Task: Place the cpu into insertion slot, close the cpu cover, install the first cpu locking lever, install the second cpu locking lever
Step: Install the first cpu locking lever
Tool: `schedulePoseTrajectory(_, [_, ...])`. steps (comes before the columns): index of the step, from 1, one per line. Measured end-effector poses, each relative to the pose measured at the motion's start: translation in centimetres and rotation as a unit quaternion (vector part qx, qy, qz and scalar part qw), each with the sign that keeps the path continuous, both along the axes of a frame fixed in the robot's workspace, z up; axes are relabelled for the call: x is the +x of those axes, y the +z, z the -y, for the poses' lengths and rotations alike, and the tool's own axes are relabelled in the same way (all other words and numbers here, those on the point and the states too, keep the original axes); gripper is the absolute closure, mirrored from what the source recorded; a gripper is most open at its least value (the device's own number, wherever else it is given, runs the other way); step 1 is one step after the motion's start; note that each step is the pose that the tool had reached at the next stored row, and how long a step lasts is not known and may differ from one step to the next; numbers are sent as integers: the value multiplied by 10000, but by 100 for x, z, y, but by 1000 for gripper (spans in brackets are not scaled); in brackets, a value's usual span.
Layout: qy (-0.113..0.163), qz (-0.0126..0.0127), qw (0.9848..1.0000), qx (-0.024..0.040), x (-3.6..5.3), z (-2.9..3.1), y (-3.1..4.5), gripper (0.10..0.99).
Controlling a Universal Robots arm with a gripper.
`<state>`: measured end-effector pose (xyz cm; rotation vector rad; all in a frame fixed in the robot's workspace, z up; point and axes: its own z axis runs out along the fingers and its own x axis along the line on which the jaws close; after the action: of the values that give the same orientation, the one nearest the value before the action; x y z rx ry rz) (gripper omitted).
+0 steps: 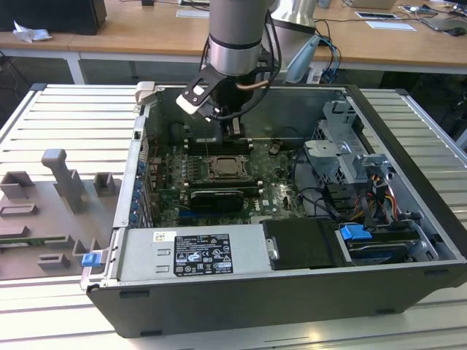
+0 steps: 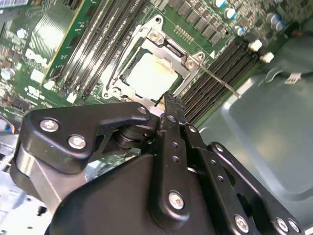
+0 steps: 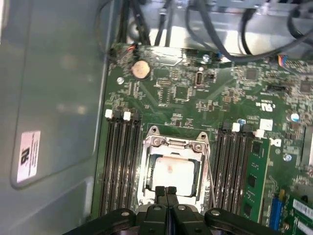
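Here, an open computer case (image 1: 219,299) sits on the table (image 1: 66,117), with the green motherboard (image 3: 186,93) inside. The gripper (image 3: 166,192) is empty, fingers pressed together, tips at the edge of the insertion slot (image 1: 223,169). The cpu cover (image 3: 171,143) lies flat around the cpu (image 3: 173,172), which is seated in the slot.

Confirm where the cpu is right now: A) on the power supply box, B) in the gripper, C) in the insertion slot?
C: the cpu lies in the insertion slot, its pale top showing in both wrist views, and the gripper is next to it.
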<state>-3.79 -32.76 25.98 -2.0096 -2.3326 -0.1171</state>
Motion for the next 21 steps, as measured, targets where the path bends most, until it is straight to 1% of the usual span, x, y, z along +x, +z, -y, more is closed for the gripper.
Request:
schedulePoseTrajectory(4, [285, -3, 9996, -14, -1, 0, -7, 976])
schedulePoseTrajectory(5, [392, -3, 9992, -14, -2, 0, -9, 976])
schedulePoseTrajectory(6, [542, -4, 9985, -14, -2, 0, -10, 976])
schedulePoseTrajectory(7, [627, -4, 9980, -13, -2, 0, -11, 976])
schedulePoseTrajectory(8, [724, -4, 9974, -14, -2, 0, -12, 976])
schedulePoseTrajectory(9, [879, -3, 9961, -13, -2, 0, -14, 976])
schedulePoseTrajectory(10, [968, -4, 9953, -14, -2, 0, -15, 976])
schedulePoseTrajectory(13, [1288, -4, 9917, -14, -2, 0, -17, 976])
schedulePoseTrajectory(15, [1568, -3, 9876, -14, -2, 0, -17, 976])
schedulePoseTrajectory(17, [1829, -3, 9831, -14, -2, 0, -18, 976])
schedulePoseTrajectory(18, [2096, -2, 9778, -14, -2, 0, -18, 976])
schedulePoseTrajectory(19, [2234, -2, 9747, -14, -2, 0, -18, 976])
schedulePoseTrajectory(20, [2344, -2, 9721, -14, -2, 0, -18, 976])
schedulePoseTrajectory(21, [2421, -2, 9703, -14, -2, 0, -18, 976])
